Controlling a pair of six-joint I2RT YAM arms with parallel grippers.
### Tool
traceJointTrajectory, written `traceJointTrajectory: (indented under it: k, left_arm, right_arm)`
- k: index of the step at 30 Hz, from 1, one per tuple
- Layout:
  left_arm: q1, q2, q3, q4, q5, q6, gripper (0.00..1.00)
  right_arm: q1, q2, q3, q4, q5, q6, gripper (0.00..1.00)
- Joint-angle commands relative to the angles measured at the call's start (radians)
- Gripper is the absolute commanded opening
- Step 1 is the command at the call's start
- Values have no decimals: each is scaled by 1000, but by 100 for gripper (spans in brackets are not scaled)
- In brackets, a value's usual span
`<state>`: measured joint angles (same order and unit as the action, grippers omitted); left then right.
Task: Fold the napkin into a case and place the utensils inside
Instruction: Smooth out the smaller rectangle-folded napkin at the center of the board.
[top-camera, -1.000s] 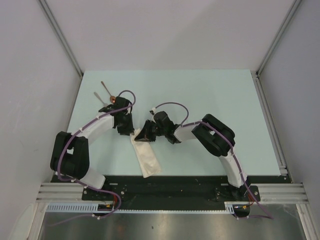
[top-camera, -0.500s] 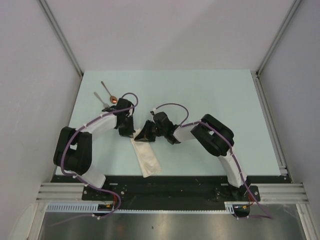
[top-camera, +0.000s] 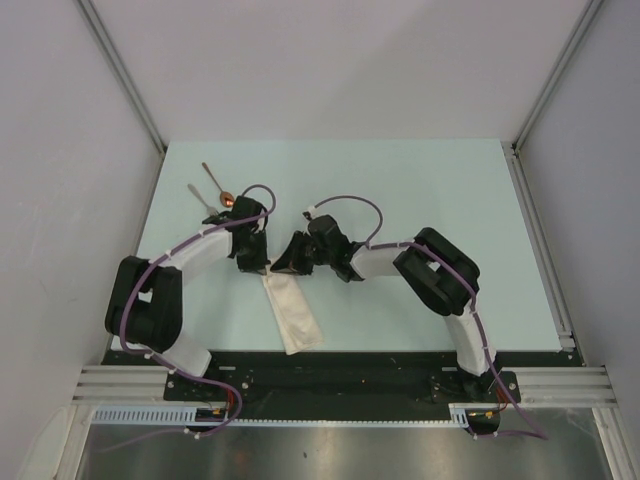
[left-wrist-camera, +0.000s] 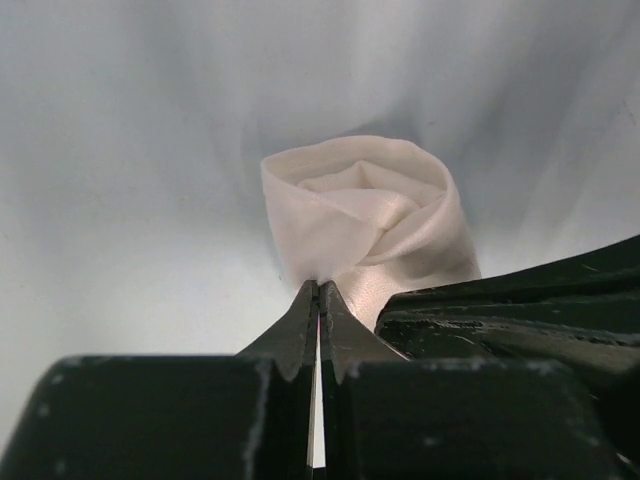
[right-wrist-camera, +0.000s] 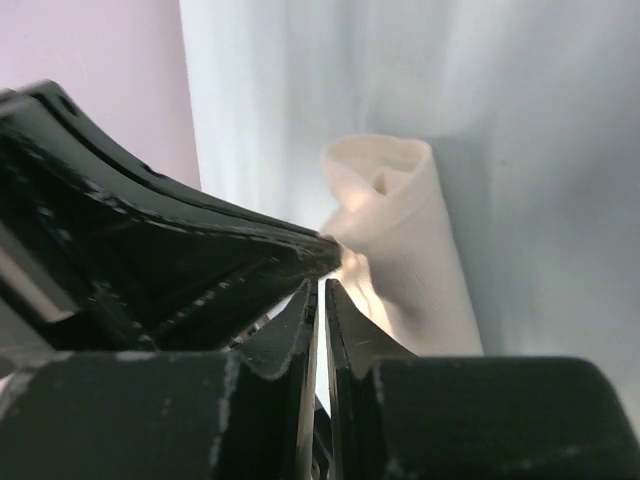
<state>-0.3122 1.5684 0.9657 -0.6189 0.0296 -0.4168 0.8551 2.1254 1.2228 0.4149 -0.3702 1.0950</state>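
The case (top-camera: 292, 318) lies on the counter (top-camera: 420, 190) as a narrow cream pouch. Its closed end is nearest the arm bases, and the pouch runs away and slightly to the left. Both tools meet at its far end, the mouth. The left tool (top-camera: 264, 268) is pinched fully together on the left rim of the mouth. The right tool (top-camera: 284, 268), just beside it, has its jaws a sliver apart with cloth right at the tips, so it appears to grip the right rim. In the left wrist view the mouth stands up as a rounded, open loop of cloth.

Further off, at the far left of the counter, the spoon (top-camera: 218, 186) and fork (top-camera: 200, 198) lie side by side – well apart from the case and not yet touched.

By my reading the folding is done and the step in hand is holding the mouth open. The next move calls for one tool to hold the rim alone while the other lets go, reaches far-left for a utensil, and slides it in handle-first – without collapsing the soft opening.
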Motion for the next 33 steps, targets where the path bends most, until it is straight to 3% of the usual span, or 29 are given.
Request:
traceJointTrajectory:
  k: [1, 17, 25, 30, 33]
  left_arm:
    - [-5, -45, -2, 18, -7, 19, 0]
    - [-10, -61, -31, 50, 59, -16, 0]
    - [-18, -53, -104, 91, 85, -54, 0]
    - [-10, -42, -82, 62, 49, -73, 0]
    - [16, -27, -52, 44, 50, -63, 0]
  right_arm:
    - [-2, -27, 50, -28, 34, -38, 11]
    - [28, 136, 96, 53, 30, 69, 10]
    - [70, 183, 119, 114, 142, 183, 11]
    - [94, 186, 136, 194, 195, 129, 16]
    - [88, 196, 201, 84, 168, 39, 20]
